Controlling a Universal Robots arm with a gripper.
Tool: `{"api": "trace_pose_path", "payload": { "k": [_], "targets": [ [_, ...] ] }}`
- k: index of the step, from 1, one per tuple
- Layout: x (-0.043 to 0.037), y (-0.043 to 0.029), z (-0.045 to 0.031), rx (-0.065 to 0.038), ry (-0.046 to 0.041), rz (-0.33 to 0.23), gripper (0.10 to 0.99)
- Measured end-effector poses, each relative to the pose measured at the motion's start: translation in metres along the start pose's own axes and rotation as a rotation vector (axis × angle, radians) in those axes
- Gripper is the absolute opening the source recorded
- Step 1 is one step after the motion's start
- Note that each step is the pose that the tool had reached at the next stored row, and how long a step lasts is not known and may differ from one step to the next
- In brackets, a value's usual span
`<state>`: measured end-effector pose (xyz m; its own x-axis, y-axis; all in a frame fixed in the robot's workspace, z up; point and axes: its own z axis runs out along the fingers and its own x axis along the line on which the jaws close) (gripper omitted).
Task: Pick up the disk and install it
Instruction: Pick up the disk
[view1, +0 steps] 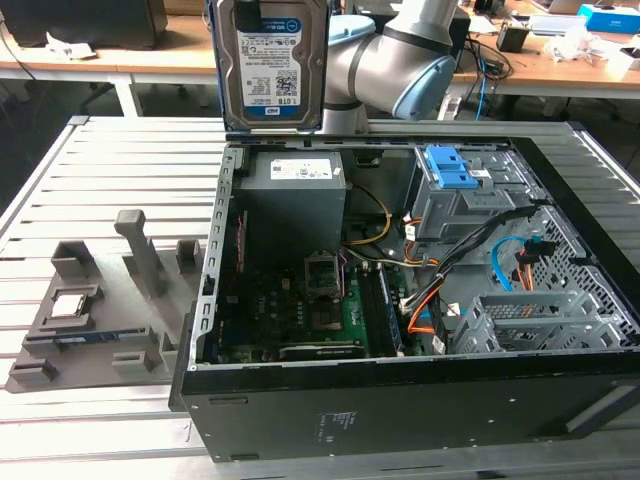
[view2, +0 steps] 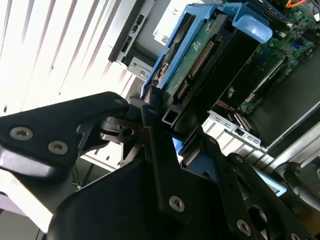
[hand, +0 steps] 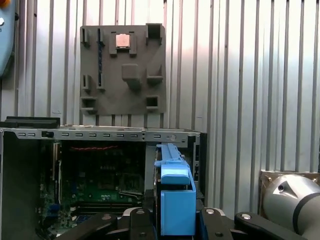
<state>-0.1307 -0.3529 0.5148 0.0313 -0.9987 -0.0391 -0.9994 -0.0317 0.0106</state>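
- The disk (view1: 272, 65) is held upright in the air, with its white-and-blue label turned to the exterior camera and its blue bracket (hand: 175, 200) framing its edges.
- It is clamped by the gripper (view2: 156, 111), whose black fingers (view2: 112, 107) are closed on the disk's edge; in the second wrist view the green circuit board side of the disk is seen.
- In the exterior view, the open computer case (view1: 400, 410) lies at six o'clock from the disk, very close to it.
- Inside the case, the grey power supply (view1: 295, 195) is set directly at six o'clock from the disk, and the grey drive bay (view1: 450, 215) with its blue latch (view1: 450, 170) is found at four o'clock.
- The robot arm (view1: 400, 60) is seen at three o'clock from the disk.
- A grey fixture tray (view1: 90, 330) carrying a processor chip (view1: 68, 305) is laid on the slatted table (view1: 100, 170), at nine o'clock from the case.
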Motion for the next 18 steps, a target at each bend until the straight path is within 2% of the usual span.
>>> {"api": "trace_pose_path", "payload": {
  "k": [1, 5, 8, 12, 14, 18],
  "targets": [
    [0.0001, -0.0003, 0.0001, 0.000, -0.0033, 0.000, 0.365],
    [0.0002, -0.0007, 0.0000, 0.000, -0.0031, 0.000, 0.365],
    [0.0004, -0.0081, -0.0001, 0.000, -0.0032, 0.000, 0.365],
    [0.0009, -0.0393, -0.0004, 0.000, -0.0033, 0.000, 0.365],
    [0.0009, -0.0485, -0.0005, 0.000, -0.0032, 0.000, 0.365],
    [0.0011, -0.0799, -0.0009, 0.000, -0.0032, 0.000, 0.365]
  ]
}}
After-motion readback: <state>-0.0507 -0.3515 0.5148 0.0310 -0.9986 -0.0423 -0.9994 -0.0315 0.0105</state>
